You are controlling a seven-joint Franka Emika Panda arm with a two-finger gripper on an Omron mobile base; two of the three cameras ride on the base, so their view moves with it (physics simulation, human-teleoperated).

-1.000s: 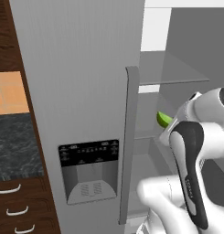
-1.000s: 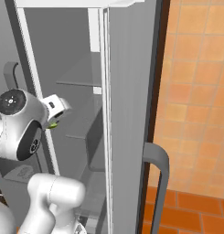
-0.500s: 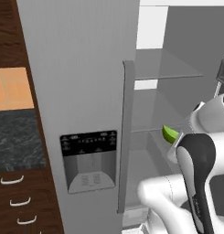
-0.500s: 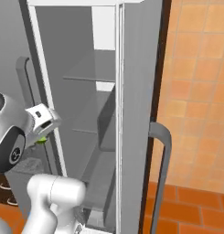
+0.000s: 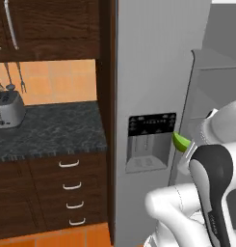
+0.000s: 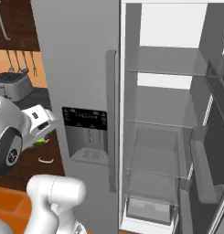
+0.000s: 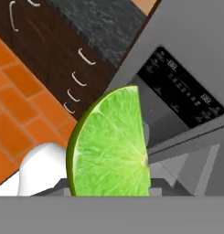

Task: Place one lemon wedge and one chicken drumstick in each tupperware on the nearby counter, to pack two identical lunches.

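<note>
the lemon wedge [image 7: 111, 146] is bright green, with a smooth skin and wet-looking, shiny flesh full of fine lines. the counter [image 5: 49, 130] is dark speckled stone, a bit rough to look at. the cabinets [image 5: 47, 193] under it are dark brown wood with thin silver metal handles [image 5: 69, 164]. the fridge door [image 5: 153, 72] is plain grey and matt. the toaster [image 5: 6, 108] looks like silver metal. the wall tiles [image 5: 57, 82] are orange and dull.

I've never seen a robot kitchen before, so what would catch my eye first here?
Probably the bright green citrus wedge, held up close in the gripper in front of the tall grey fridge. Next, the fridge's right door stands open onto bare glass shelves. A silver toaster sits on the speckled counter to the left.
</note>
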